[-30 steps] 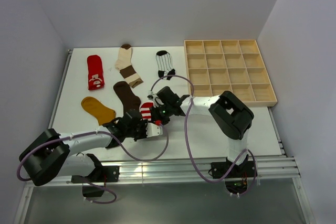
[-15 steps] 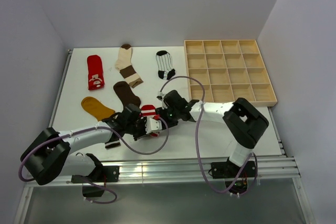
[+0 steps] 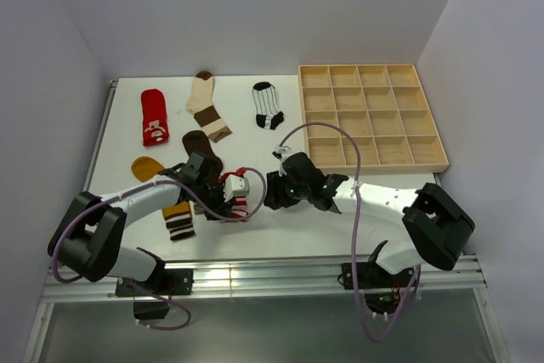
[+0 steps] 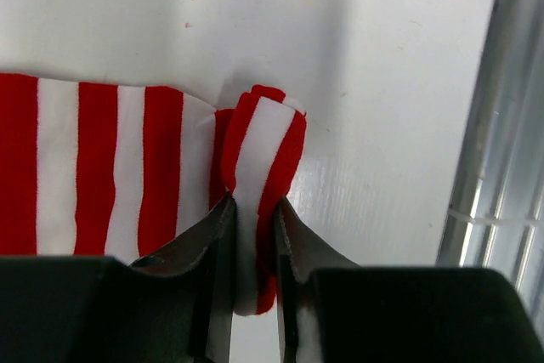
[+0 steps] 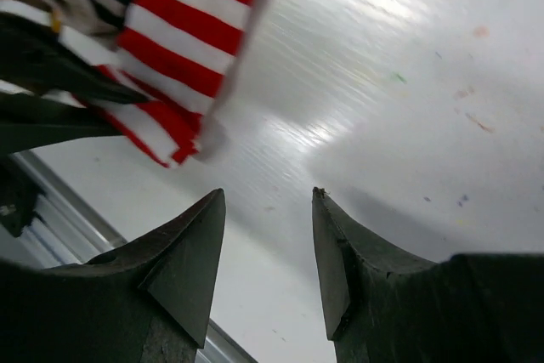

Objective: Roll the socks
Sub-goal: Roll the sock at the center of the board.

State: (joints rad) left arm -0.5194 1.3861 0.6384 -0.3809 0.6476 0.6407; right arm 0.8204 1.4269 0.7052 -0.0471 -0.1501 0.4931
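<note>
My left gripper (image 3: 233, 195) is shut on a folded end of the red-white striped sock (image 3: 240, 205), which lies flat on the table at front centre. In the left wrist view the fingers (image 4: 217, 235) pinch the fold, and the rest of the sock (image 4: 102, 176) spreads to the left. My right gripper (image 3: 274, 196) is open and empty just right of that sock; in its wrist view the gripper (image 5: 268, 197) hovers over bare table with the sock (image 5: 183, 48) ahead. The dark brown sock (image 3: 202, 147), mustard sock (image 3: 146, 167), red patterned sock (image 3: 154, 116), cream-and-brown sock (image 3: 207, 105) and black-striped white sock (image 3: 269, 105) lie behind.
A wooden compartment tray (image 3: 374, 116) stands at the back right. The mustard sock's striped cuff (image 3: 179, 220) lies under my left arm. The table's metal front rail (image 3: 280, 274) runs just below both grippers.
My left gripper has turned in place with the striped sock's end in it. My right gripper has drawn off the sock to the right and risen a little.
</note>
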